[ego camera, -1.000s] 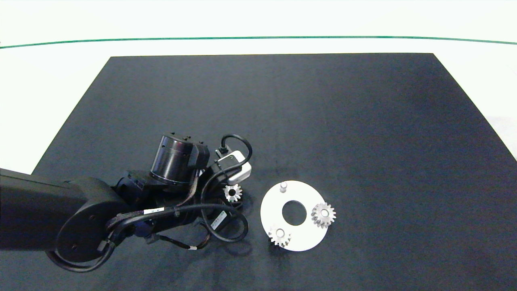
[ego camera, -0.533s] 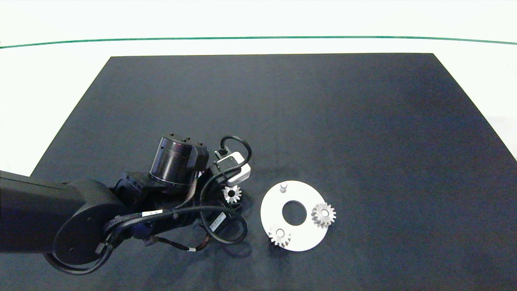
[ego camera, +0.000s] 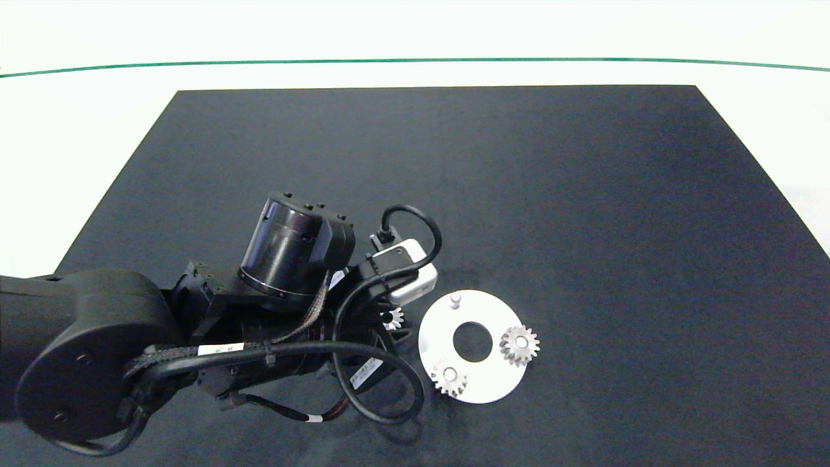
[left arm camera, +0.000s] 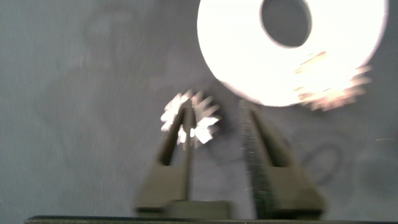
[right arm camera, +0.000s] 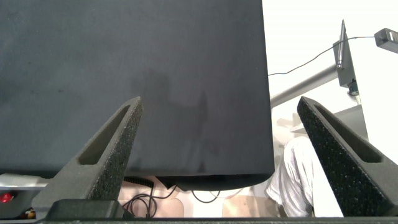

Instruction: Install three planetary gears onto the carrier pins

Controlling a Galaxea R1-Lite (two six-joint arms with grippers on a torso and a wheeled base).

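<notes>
I see two gears on the disc; the third gear sits just left, one pin behind.

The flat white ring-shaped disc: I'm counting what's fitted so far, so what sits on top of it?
On the flat white ring-shaped disc sit two small silvery spur gears, each on a peg. The third short white peg stands bare. The pegs under the gears are mostly covered.

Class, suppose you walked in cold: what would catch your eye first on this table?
The white disc glares against the dark mat, with two silvery gears seated on its pins and one pin bare. Beside it, the bulky left arm looms, and below its pincer a third gear lies on the mat.
</notes>
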